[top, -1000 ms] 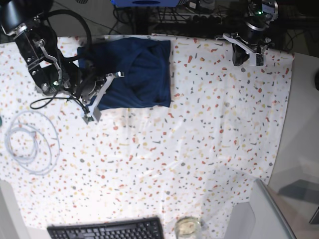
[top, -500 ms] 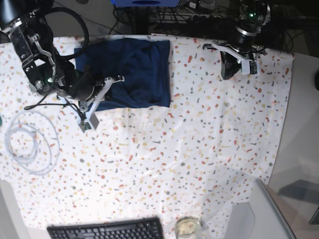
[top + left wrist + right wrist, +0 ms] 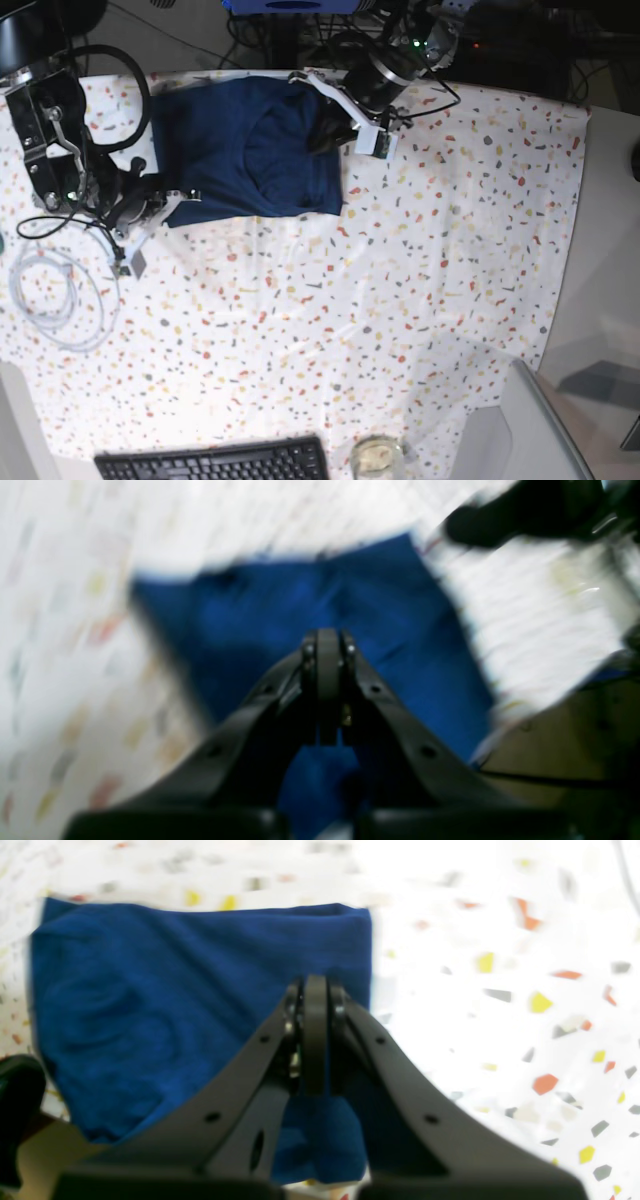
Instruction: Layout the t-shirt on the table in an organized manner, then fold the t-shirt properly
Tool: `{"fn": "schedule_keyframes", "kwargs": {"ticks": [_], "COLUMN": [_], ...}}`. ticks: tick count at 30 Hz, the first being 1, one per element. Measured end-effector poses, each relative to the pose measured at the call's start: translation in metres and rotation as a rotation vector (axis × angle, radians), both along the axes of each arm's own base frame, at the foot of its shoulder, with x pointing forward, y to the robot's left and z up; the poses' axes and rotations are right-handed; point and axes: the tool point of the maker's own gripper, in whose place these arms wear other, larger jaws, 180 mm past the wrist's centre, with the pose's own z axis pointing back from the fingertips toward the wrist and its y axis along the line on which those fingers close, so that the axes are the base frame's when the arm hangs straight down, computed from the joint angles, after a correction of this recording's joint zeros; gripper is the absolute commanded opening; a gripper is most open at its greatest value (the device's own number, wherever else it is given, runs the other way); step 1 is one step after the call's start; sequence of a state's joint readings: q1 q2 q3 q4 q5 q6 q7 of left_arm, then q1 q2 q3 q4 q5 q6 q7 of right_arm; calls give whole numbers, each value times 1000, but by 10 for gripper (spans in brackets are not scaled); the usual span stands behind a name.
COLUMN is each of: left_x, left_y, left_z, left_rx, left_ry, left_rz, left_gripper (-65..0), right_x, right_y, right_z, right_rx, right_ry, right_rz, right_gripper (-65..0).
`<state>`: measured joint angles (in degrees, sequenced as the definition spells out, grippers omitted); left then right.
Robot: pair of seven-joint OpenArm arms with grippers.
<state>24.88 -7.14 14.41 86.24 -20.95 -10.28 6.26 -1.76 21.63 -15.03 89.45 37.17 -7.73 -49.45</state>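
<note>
Grey floor point(image 3: 200, 35) beyond — dark cables point(image 3: 250, 40) tangled, bright even light.

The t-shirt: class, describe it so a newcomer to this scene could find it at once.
Start at the speckled white table and look to its far edge. There the t-shirt lies in a folded block. It is the only dark navy cloth, plain and unprinted.

t-shirt point(image 3: 150, 1005): soft matt navy cloth
table point(image 3: 400, 280): smooth speckled white cloth
grippers: matt black plastic

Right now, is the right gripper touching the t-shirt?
Cannot tell. In the right wrist view the shut right gripper overlaps the t-shirt, but neither contact nor gap shows plainly.
</note>
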Motion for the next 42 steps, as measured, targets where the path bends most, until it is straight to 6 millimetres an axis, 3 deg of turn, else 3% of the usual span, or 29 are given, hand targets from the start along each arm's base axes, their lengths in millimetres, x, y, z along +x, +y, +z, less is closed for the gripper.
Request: {"fn": "schedule_keyframes", "kwargs": {"ticks": [2, 10, 12, 16, 19, 22, 25, 26, 29, 32, 35, 37, 42], "left_x": [-3, 0, 3, 9, 4, 2, 6, 7, 9, 10, 10, 11, 8], "left_y": [8, 7, 6, 1, 16, 28, 40, 47, 69, 74, 47, 34, 30], "left_z": [-5, -2, 4, 37, 56, 56, 48, 44, 31, 25, 25, 16, -13], "left_rx": [20, 24, 19, -26, -22, -7, -117, -155, -196, -186, -244, -255, -226], "left_ry": [14, -6, -19, -96, -126, -118, -33, 0, 56, 67, 67, 102, 174], "left_rz": [3, -5, -1, 8, 47, 68, 167, 211, 292, 300, 194, 157, 138], "left_gripper": [-650, -650, -650, -650, -650, -650, -650, -592, -250, -16, 0, -23, -117], "right_x": [-2, -7, -7, -1, -7, -15, -14, -14, -17, -19, -20, -20, -20], "right_y": [-7, -23, -26, -34, -49, -54, -51, -52, -53, -52, -52, -52, -52], "right_z": [-7, -33, -33, -14, -5, -8, -7, -7, -9, -10, -10, -10, -10], "right_rx": [-8, -33, -35, -17, -20, -23, -18, -19, -23, -21, -23, -22, -21], "right_ry": [24, 42, 38, -24, -49, -33, -35, -35, -28, -23, -23, -22, -23], "right_rz": [-22, -79, -84, -123, -169, -182, -178, -177, -177, -177, -177, -177, -177], "right_gripper": [-638, -638, -638, -638, -638, -638, -638, -638, -638, -638, -638, -638, -638]}}
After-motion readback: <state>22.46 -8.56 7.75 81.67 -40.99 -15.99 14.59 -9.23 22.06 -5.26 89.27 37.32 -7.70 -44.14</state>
